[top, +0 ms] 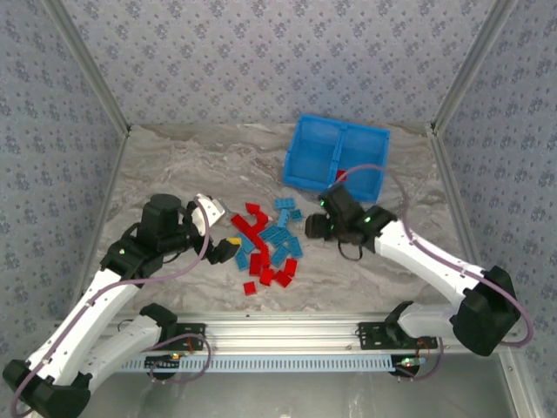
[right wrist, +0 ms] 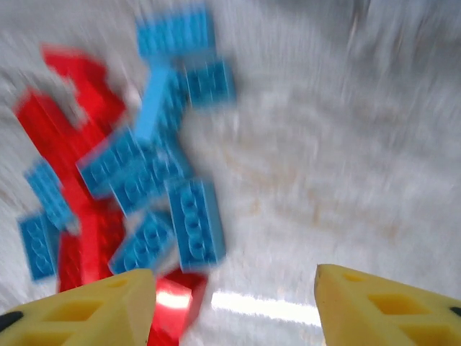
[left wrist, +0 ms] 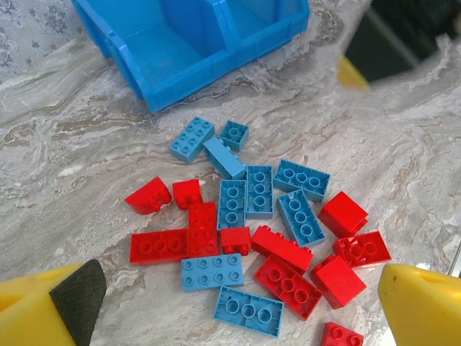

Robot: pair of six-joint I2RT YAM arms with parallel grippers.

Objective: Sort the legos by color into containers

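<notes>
The legos (top: 265, 244), red and light blue, lie in a loose pile mid-table. In the left wrist view several legos (left wrist: 248, 238) lie spread below my left gripper (left wrist: 238, 317), which is open and holds nothing. It hovers at the pile's left edge (top: 219, 228). The blue bin (top: 338, 157) with its two containers stands behind the pile, and its near wall (left wrist: 180, 79) shows in the left wrist view. My right gripper (top: 306, 228) is at the pile's right side. Its view is blurred: it (right wrist: 234, 306) is open, with a blue lego (right wrist: 194, 220) ahead and a red one (right wrist: 173, 303) beside its left finger.
The marble-patterned table (top: 174, 174) is fenced by patterned walls with metal posts. A metal rail (top: 287, 335) runs along the near edge between the arm bases. A small red patch (top: 343, 173) shows at the bin's near side, partly behind the right arm's cable.
</notes>
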